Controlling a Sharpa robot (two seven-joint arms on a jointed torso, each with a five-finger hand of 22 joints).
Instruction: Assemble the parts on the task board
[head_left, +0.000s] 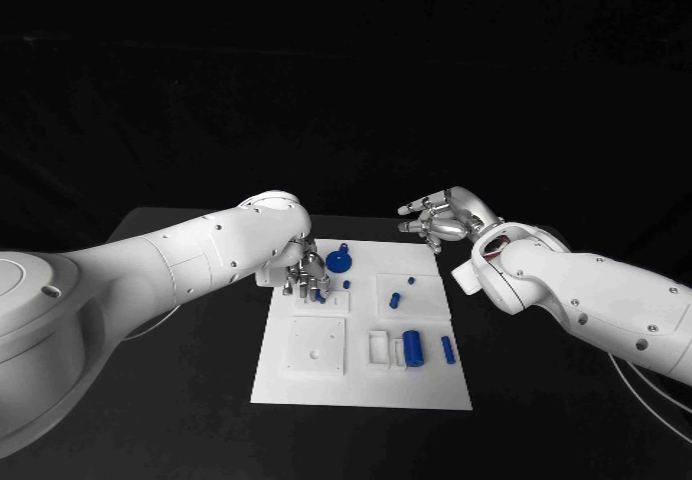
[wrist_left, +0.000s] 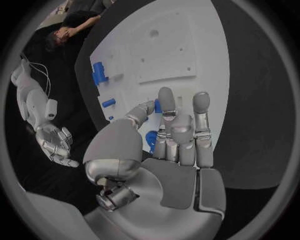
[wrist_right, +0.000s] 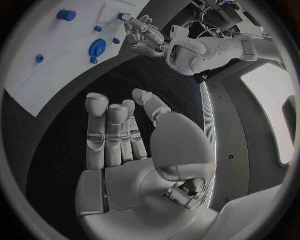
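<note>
The white task board lies mid-table. My left hand is lowered over the board's far left part, beside a round blue disc. Its thumb and a finger pinch a small blue peg at a small square plate. The same peg sits at those fingertips in the right wrist view. My right hand hovers beyond the board's far right corner, fingers apart and holding nothing. A blue cylinder and a shorter blue piece lie on the board's near right part.
Small blue pegs stand on a square plate right of centre. A white square plate with holes sits on the near left of the board. Black tabletop surrounds the board on all sides.
</note>
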